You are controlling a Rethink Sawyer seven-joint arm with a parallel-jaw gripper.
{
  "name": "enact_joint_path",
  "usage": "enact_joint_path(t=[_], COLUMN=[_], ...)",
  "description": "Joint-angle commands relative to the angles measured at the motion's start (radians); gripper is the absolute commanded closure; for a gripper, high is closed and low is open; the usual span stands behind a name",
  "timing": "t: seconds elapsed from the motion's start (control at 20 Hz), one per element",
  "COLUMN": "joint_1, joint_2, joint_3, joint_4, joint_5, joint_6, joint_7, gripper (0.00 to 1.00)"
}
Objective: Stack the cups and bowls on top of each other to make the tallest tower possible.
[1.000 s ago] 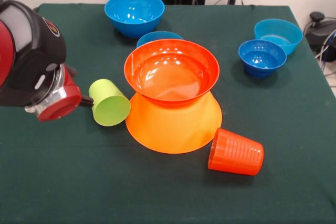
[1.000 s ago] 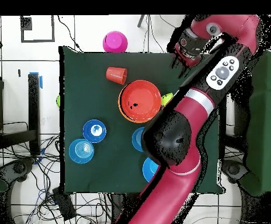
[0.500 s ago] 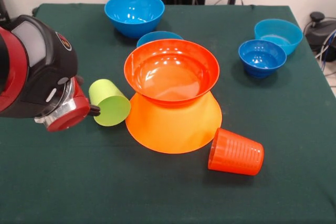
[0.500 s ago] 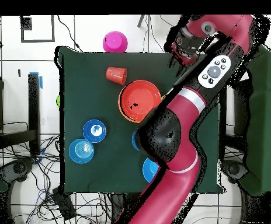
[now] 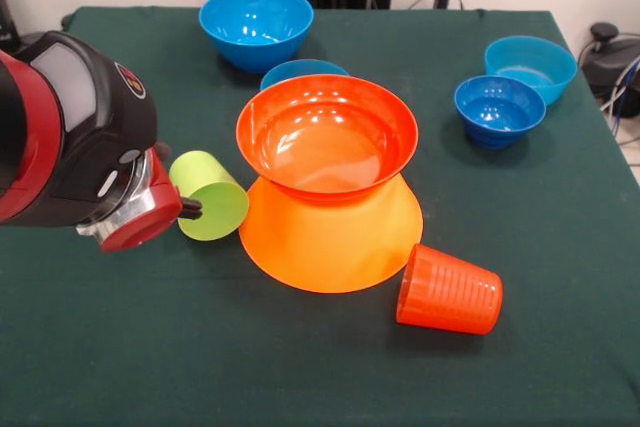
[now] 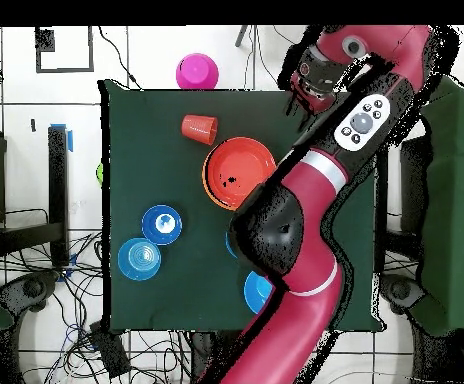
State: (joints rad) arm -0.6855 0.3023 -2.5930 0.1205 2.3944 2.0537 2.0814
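The tower stands mid-table: a large light-orange bowl point(image 5: 330, 242) upside down with a red-orange bowl point(image 5: 327, 137) upright on it; the red-orange bowl also shows in the overhead view point(image 6: 241, 172). The lime-green cup point(image 5: 208, 195) lies on its side left of the tower. The ribbed orange cup point(image 5: 450, 290) lies on its side at the tower's front right, and shows in the overhead view point(image 6: 199, 128). My arm's red and black wrist point(image 5: 75, 137) hangs at the left. Both dark fingers of the gripper point(image 5: 190, 209) show, one against the green cup's rim.
A medium blue bowl point(image 5: 256, 22) stands at the back, with a small blue bowl point(image 5: 303, 71) behind the tower. Two more blue bowls point(image 5: 500, 107) point(image 5: 530, 65) sit at the right. A pink bowl point(image 6: 196, 72) lies beyond the table's edge in the overhead view.
The arm's wrist has shifted right in the front view, closing on the green cup. The cups and bowls have not moved.
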Motion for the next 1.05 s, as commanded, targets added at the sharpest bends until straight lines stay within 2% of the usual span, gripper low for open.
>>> enact_joint_path(t=[0.05,0.55,1.05], joint_1=[-0.024,-0.037,-0.042], joint_2=[0.005,0.019,0.052], joint_3=[-0.168,-0.239,-0.243], joint_4=[-0.048,-0.041,-0.045], joint_5=[0.037,0.113,0.152], joint_6=[0.071,0.092,0.060], joint_7=[-0.327,-0.332,-0.310], gripper=[0.00,0.00,0.00])
